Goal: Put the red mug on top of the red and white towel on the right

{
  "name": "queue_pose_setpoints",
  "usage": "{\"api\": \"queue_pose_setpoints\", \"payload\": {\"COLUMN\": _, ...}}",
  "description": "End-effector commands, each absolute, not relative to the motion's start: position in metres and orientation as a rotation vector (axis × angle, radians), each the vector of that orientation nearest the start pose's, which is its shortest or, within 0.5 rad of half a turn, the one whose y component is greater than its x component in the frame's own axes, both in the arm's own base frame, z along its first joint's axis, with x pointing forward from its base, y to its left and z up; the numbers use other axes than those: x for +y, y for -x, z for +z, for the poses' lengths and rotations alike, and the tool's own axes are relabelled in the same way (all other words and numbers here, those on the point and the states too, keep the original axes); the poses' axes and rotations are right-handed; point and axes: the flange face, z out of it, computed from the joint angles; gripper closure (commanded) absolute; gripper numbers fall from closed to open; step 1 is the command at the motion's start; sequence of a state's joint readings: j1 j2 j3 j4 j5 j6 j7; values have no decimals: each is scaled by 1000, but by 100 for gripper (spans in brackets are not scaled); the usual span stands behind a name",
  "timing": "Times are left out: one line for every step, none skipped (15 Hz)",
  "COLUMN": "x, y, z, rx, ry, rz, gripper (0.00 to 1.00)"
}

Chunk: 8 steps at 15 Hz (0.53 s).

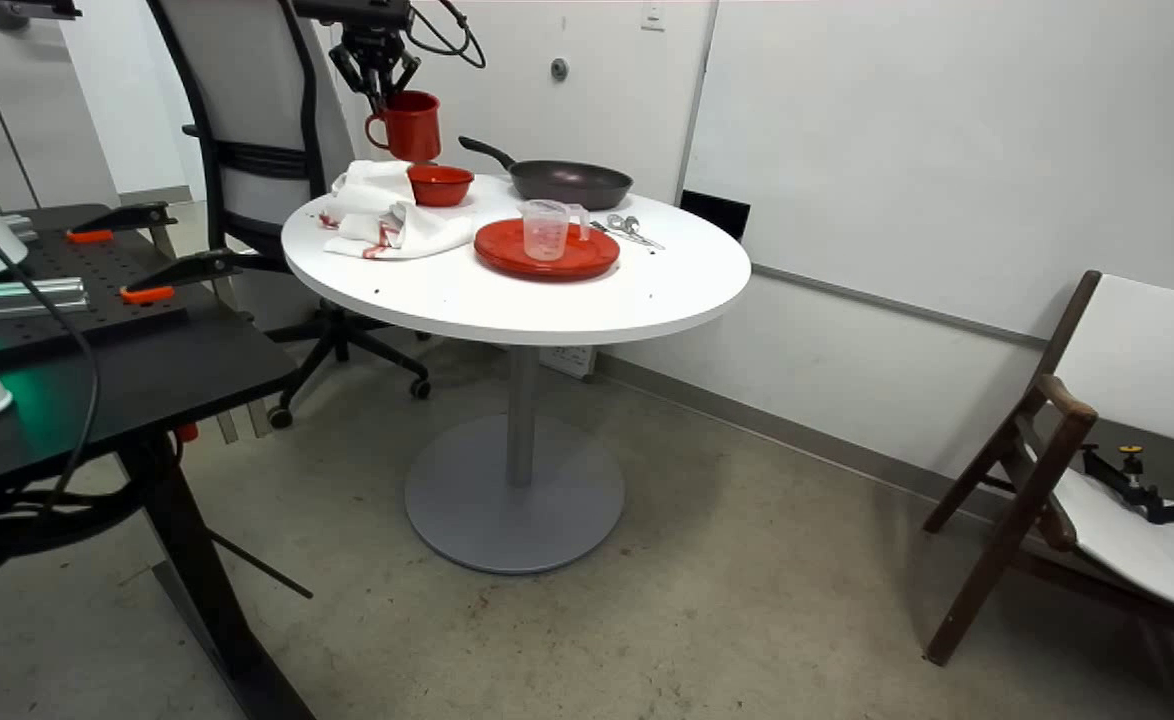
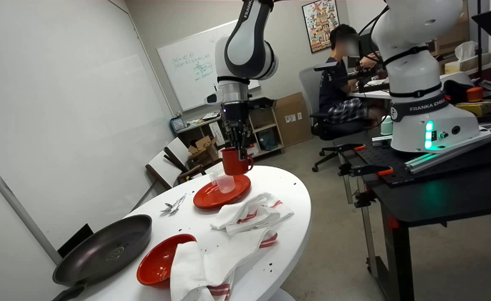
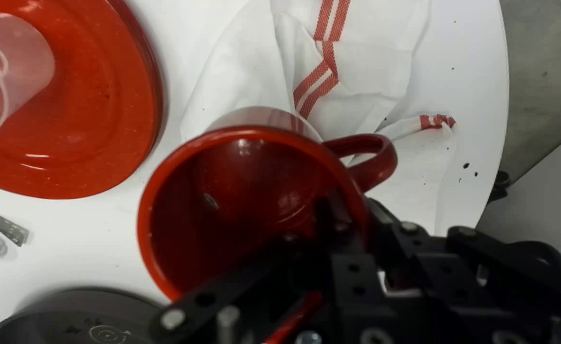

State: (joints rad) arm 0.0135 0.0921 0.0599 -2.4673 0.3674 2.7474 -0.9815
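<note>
The red mug (image 1: 413, 127) hangs upright in the air above the white table; it also shows in an exterior view (image 2: 234, 162) and in the wrist view (image 3: 242, 186). My gripper (image 1: 379, 104) is shut on its wall near the handle, one finger inside the rim and one outside, as the wrist view (image 3: 357, 215) shows. Two crumpled white towels with red stripes lie on the table: one towel (image 2: 251, 214) near the red plate, another towel (image 2: 212, 263) against the red bowl. In the wrist view the mug partly covers a towel (image 3: 366, 67) beneath it.
Red plates (image 1: 547, 268) bear a clear measuring cup (image 1: 545, 232). A red bowl (image 1: 439, 186) and a dark frying pan (image 1: 572, 183) stand on the round table (image 1: 507, 320). Small metal utensils (image 2: 173, 206) lie near the plates. An office chair (image 1: 247, 120) stands close to the table.
</note>
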Motion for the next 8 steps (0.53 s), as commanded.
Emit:
{"api": "queue_pose_setpoints", "payload": {"x": 22, "y": -491, "z": 259, "rx": -1214, "ry": 2816, "rz": -383, "gripper": 98}}
{"api": "queue_pose_setpoints", "payload": {"x": 22, "y": -490, "z": 255, "rx": -1244, "ry": 2808, "rz": -380, "gripper": 98}}
{"api": "queue_pose_setpoints", "payload": {"x": 23, "y": -489, "z": 252, "rx": -1276, "ry": 2799, "rz": -376, "gripper": 98}}
{"api": "queue_pose_setpoints", "payload": {"x": 23, "y": -489, "z": 249, "rx": -1299, "ry": 2792, "rz": -377, "gripper": 98}}
{"api": "queue_pose_setpoints", "payload": {"x": 25, "y": -489, "z": 247, "rx": -1327, "ry": 2785, "rz": -374, "gripper": 98}}
{"api": "queue_pose_setpoints", "payload": {"x": 25, "y": -489, "z": 245, "rx": -1343, "ry": 2777, "rz": -375, "gripper": 98}}
{"api": "queue_pose_setpoints", "payload": {"x": 26, "y": -489, "z": 242, "rx": -1370, "ry": 2767, "rz": -367, "gripper": 98}}
{"api": "queue_pose_setpoints", "payload": {"x": 27, "y": -489, "z": 240, "rx": -1391, "ry": 2758, "rz": -364, "gripper": 98}}
